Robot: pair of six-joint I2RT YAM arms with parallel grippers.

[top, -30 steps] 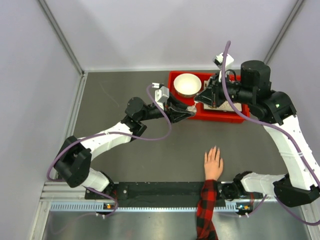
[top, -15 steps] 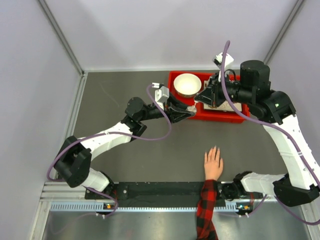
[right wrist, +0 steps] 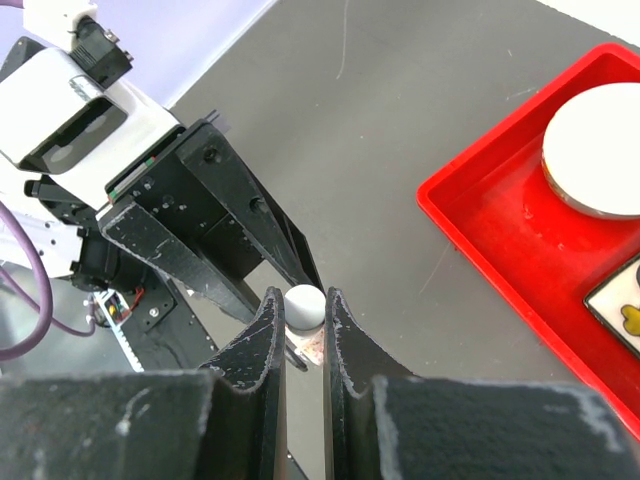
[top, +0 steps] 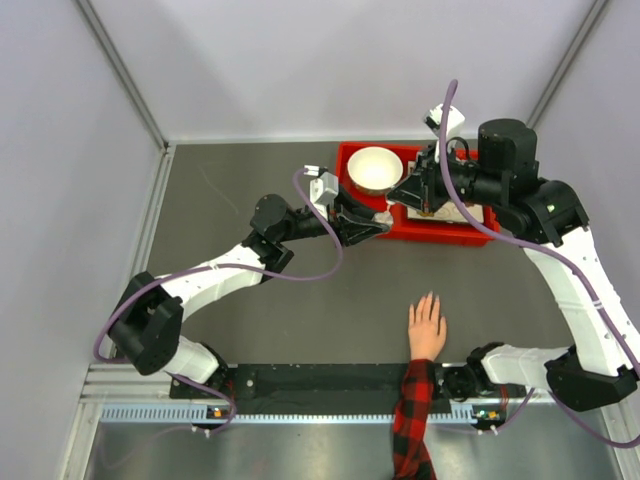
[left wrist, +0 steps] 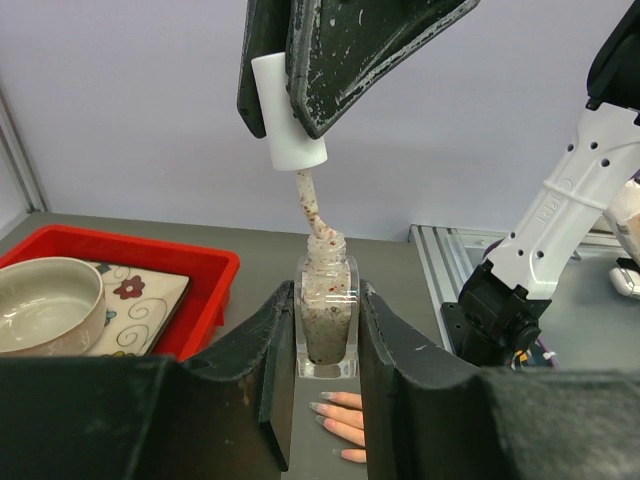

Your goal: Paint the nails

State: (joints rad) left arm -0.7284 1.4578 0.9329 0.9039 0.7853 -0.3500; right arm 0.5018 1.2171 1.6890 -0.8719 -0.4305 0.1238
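Brush (left wrist: 311, 205) is still dipping, barely moving; right hand (right wrist: 303, 306) is pinching its cap (left wrist: 285, 110), left hand (left wrist: 327, 312) is squeezing bottle (left wrist: 327, 330), nails (left wrist: 320, 407) are waiting unpainted.

**A:** Where are the tiny pale fingernails (top: 432, 296)?

**B:** They tip the five fingers of a light-skinned human hand (top: 427, 330). The hand lies flat, palm down, on the dark grey table (top: 250, 330), close to its near edge and right of the middle. A red-and-black plaid sleeve (top: 413, 420) covers the wrist.

**A:** Which way do they point?

**B:** Away from the near edge, with the fingers lying close together.

**A:** And their look?

**B:** From above they're too small to judge. The left wrist view catches four fingertips (left wrist: 345, 428) low in the picture. Those nails are pale, longish and tapered, facing up. I can't tell whether any polish is on them.
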